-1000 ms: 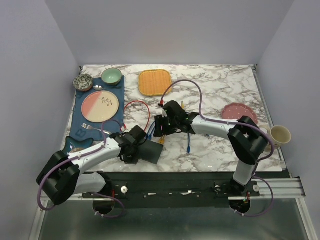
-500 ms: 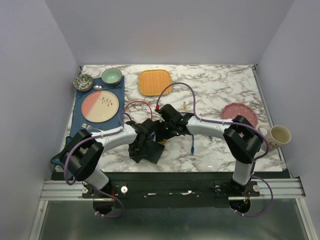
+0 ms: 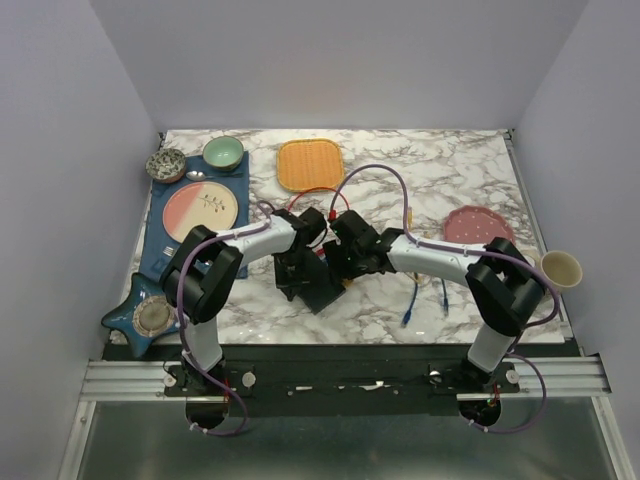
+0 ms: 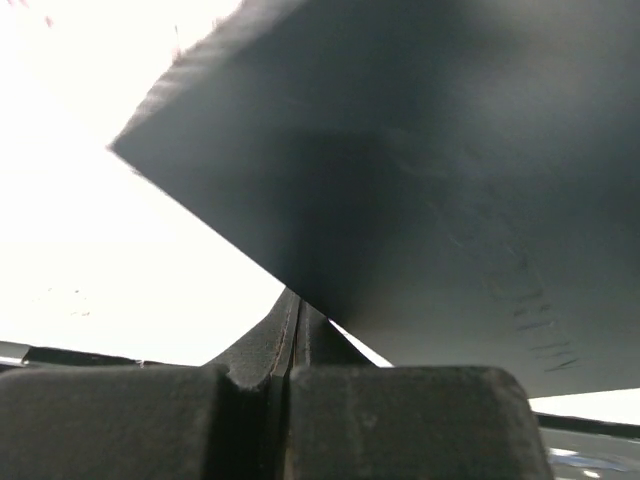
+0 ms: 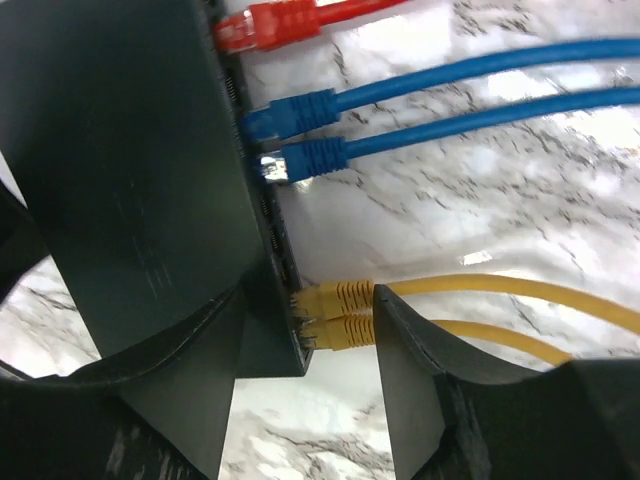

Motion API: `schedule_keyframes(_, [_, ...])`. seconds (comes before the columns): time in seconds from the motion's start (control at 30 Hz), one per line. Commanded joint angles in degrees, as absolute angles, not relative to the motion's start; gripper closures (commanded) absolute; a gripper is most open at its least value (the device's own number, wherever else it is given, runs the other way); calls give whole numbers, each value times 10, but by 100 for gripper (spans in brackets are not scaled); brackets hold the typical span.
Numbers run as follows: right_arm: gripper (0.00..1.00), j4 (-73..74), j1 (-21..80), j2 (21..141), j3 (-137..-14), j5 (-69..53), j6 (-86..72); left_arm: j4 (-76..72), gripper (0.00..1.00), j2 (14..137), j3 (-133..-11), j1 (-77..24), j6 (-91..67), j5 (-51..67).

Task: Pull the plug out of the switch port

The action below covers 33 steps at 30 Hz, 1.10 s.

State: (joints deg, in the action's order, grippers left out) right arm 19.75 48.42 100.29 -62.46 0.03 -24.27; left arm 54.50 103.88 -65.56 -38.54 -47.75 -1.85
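Note:
The switch (image 3: 318,288) is a flat black box lying mid-table between my arms. In the right wrist view the switch (image 5: 120,150) has a red plug (image 5: 270,25), two blue plugs (image 5: 300,110) and two yellow plugs (image 5: 335,315) along its edge. My right gripper (image 5: 305,300) is open. One finger lies over the switch's corner and the other beside the yellow plugs. My left gripper (image 4: 293,305) is shut, with its tips against the switch's edge. In the top view the left gripper (image 3: 298,262) and the right gripper (image 3: 345,258) sit at the switch's left and right sides.
Red (image 3: 310,192), blue (image 3: 412,300) and yellow (image 3: 408,215) cables trail over the marble. An orange mat (image 3: 309,164) lies behind. A plate (image 3: 200,210), bowls (image 3: 223,152) and a star dish (image 3: 150,315) are at left. A pink plate (image 3: 478,224) and cup (image 3: 560,268) are at right.
My left gripper has swung right. The switch and cables have shifted right. My right gripper has moved right with them.

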Motion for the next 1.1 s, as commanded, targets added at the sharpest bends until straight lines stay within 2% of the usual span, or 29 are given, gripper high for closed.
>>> schedule_keyframes(0.0, [37, 225, 510, 988, -617, -8, -236, 344, 100, 1087, -720, -352, -476, 18])
schedule_keyframes(0.2, [29, 255, 510, 958, -655, 67, -237, 359, 100, 1095, -793, -291, -469, 12])
schedule_keyframes(0.3, [23, 271, 505, 926, -669, 120, -244, 368, 96, 1058, -795, -275, -466, -24])
schedule_keyframes(0.4, [20, 275, 488, 892, -684, 155, -250, 363, 82, 998, -760, -278, -460, -46])
schedule_keyframes(0.43, [19, 275, 480, 888, -692, 159, -250, 348, 70, 964, -725, -283, -459, -47])
schedule_keyframes(0.5, [21, 275, 452, 892, -724, 159, -249, 334, 64, 927, -687, -294, -465, -49])
schedule_keyframes(0.53, [29, 275, 440, 906, -737, 154, -246, 317, 67, 893, -645, -309, -471, -55])
schedule_keyframes(0.57, [32, 273, 427, 920, -750, 145, -245, 307, 74, 875, -623, -321, -479, -61])
schedule_keyframes(0.6, [37, 273, 401, 937, -769, 117, -245, 295, 82, 858, -601, -330, -493, -65])
schedule_keyframes(0.63, [45, 274, 389, 976, -802, 99, -244, 269, 93, 827, -562, -340, -497, -70])
schedule_keyframes(0.7, [50, 279, 364, 1018, -839, 70, -243, 237, 100, 806, -528, -373, -497, -80])
schedule_keyframes(0.73, [54, 286, 360, 1044, -858, 72, -239, 216, 100, 798, -507, -383, -486, -78])
schedule_keyframes(0.83, [59, 330, 352, 1133, -945, 81, -223, 205, 100, 806, -498, -421, -463, -78])
schedule_keyframes(1.07, [59, 379, 352, 1224, -1010, 67, -221, 179, 100, 873, -515, -460, -443, -28])
